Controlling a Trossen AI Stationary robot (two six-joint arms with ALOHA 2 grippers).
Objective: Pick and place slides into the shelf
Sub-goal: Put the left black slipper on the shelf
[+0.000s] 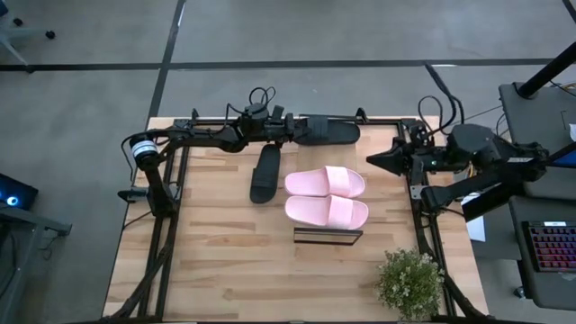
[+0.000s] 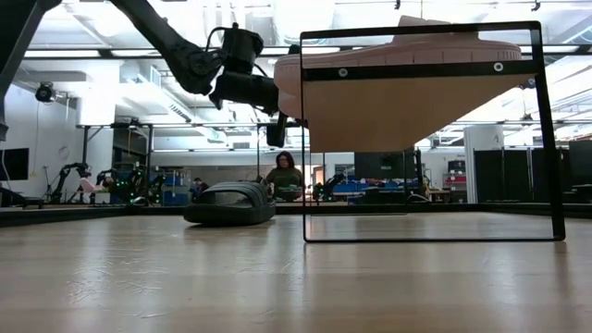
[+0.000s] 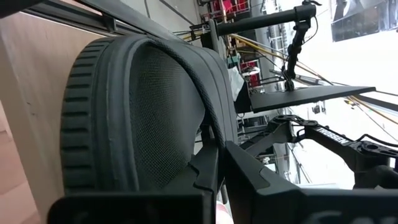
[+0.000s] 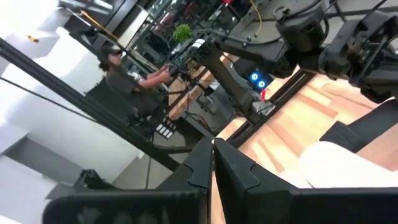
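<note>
Left gripper (image 1: 301, 129) up at twelve o'clock of the table (image 1: 225, 270), clamped on a black slide (image 1: 331, 133) carried clear of the wood. Second black slide (image 1: 265, 173) lies on the tabletop, at nine o'clock of the pink pair (image 1: 326, 195). Pink pair sits side by side on the shelf (image 2: 433, 129), apparently filling its top. Right gripper (image 1: 373, 159) waits at three o'clock, fingers together, holding nothing. A potted plant (image 1: 410, 283) stands at five o'clock.

overhead straight down, low level tabletop, wrists close
</note>
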